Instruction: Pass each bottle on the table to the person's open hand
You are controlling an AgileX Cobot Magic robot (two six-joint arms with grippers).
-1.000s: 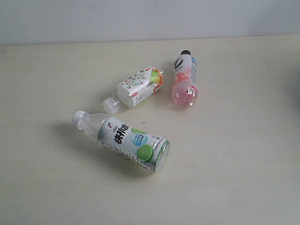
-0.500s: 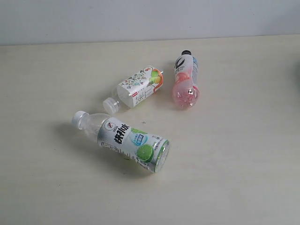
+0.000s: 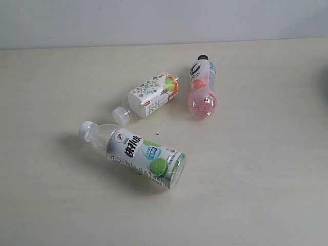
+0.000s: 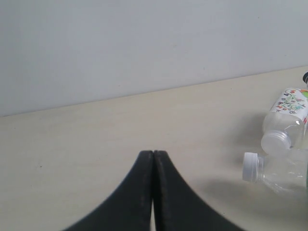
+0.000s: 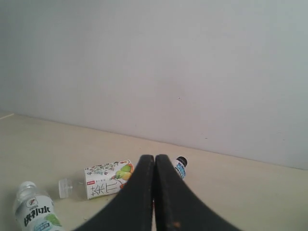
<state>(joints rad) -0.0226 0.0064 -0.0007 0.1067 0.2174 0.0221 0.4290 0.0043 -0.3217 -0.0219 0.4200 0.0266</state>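
- Only the exterior view shows three bottles whole, each lying on its side on the table (image 3: 256,179): the green-lime bottle (image 3: 138,151) nearest, the floral bottle (image 3: 151,95) behind it, the pink bottle (image 3: 201,87) farthest, none touching.
- Each wrist view alone shows its own gripper: the left gripper (image 4: 153,153) and the right gripper (image 5: 154,156) have black, tapered fingers pressed together, holding nothing.
- Left wrist view: the frame edge cuts off the green-lime and floral bottles.
- Right wrist view: the fingers hide most of the pink bottle; its black-capped end shows.
- Bottles: clear plastic, printed labels. Tabletop: matte cream.
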